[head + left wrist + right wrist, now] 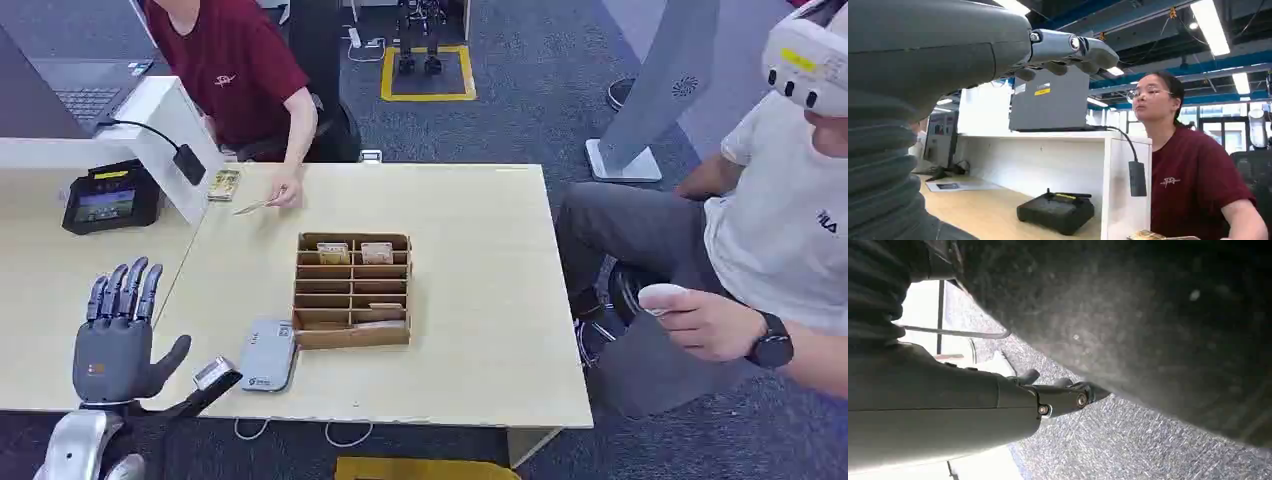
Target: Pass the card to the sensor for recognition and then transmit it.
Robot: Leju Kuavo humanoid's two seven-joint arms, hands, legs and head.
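Observation:
My left hand is raised at the table's near left corner, fingers spread upward and holding nothing; its fingers also show in the left wrist view. The grey sensor lies flat on the table just right of it. A wooden slotted card box stands behind the sensor with cards in its far slots. Across the table a person in red holds a card just above the tabletop. My right hand hangs over the carpet with its fingers extended and nothing in them.
A small stack of cards lies by a white shelf that carries a laptop. A black terminal sits on the left desk. A seated person in white wears a headset at the right.

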